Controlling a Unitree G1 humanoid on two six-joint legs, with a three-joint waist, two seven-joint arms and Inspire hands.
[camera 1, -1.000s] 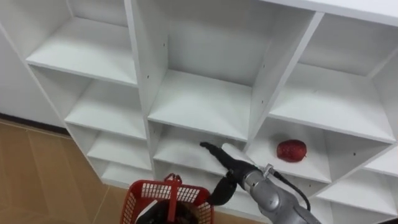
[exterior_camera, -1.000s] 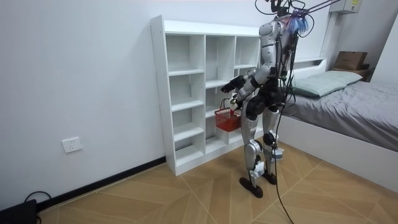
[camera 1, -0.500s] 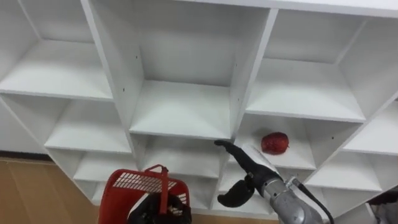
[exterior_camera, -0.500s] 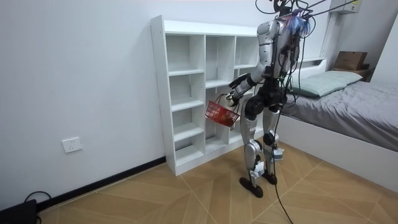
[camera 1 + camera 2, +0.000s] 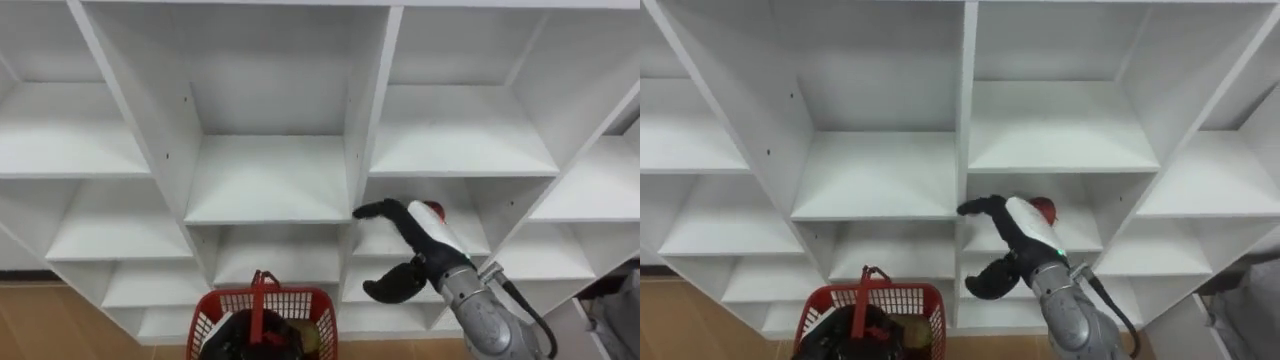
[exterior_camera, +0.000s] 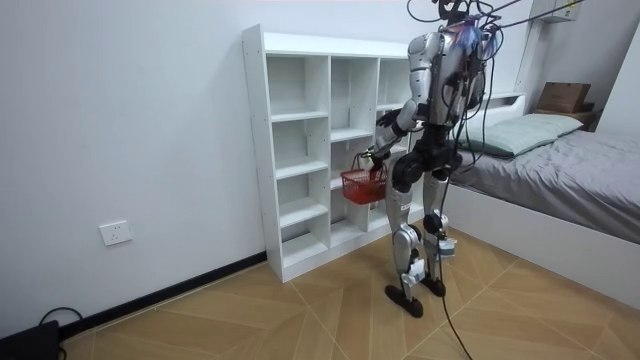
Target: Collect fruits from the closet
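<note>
A red fruit point(image 5: 434, 209) lies on a shelf of the white closet point(image 5: 270, 180), in the compartment right of the middle column. My right hand point(image 5: 420, 245) is open and reaches into the mouth of that compartment. Its back covers most of the fruit, and I cannot tell whether they touch. My left hand point(image 5: 248, 340) is shut on the handle of a red basket point(image 5: 300, 302) held low in front of the closet. Something yellow-green point(image 5: 916, 336) shows inside the basket. In the room view the basket point(image 6: 361, 186) hangs at hip height.
The closet's other compartments hold nothing. An upright divider point(image 5: 366, 120) stands just left of my right hand. I stand close to the closet point(image 6: 300, 150) on a wooden floor, with a bed point(image 6: 560, 180) at the room view's right.
My view has swung right and up along the closet. My right hand has moved right, from the middle column to the fruit's compartment, and now covers the fruit. The basket swung.
</note>
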